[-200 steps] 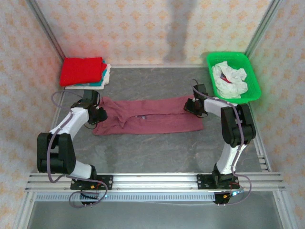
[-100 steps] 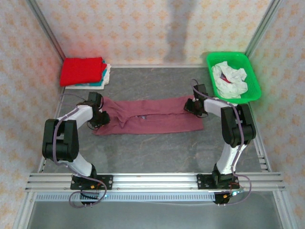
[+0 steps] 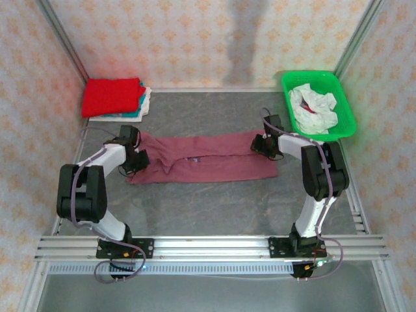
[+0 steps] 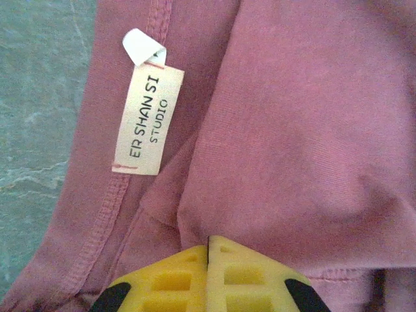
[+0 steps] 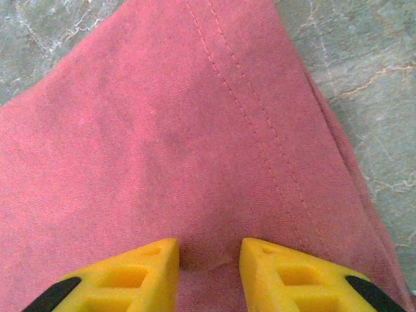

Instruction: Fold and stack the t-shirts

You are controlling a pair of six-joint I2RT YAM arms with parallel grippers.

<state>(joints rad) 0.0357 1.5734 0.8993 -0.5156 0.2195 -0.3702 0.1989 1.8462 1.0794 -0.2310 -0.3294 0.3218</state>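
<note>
- Top view: maroon tee (image 3: 208, 159) lying flat mid-table as a long band from 9 to 3 o'clock; left gripper (image 3: 136, 159) at its 9 o'clock end, right gripper (image 3: 260, 144) at its 3 o'clock end; folded red stack (image 3: 114, 96) at 11, basket (image 3: 348, 120) at 1.
- Left wrist: jaws closed, seemingly pinching a puckered fold, label (image 4: 148, 120) at 11 o'clock of the tips; soft, light cloth, likely to sag and slip from a shallow pinch.
- Right wrist: jaws open, tips resting on the cloth; stitched hem (image 5: 260, 130) at 1 o'clock, probably the firmest hold.
</note>
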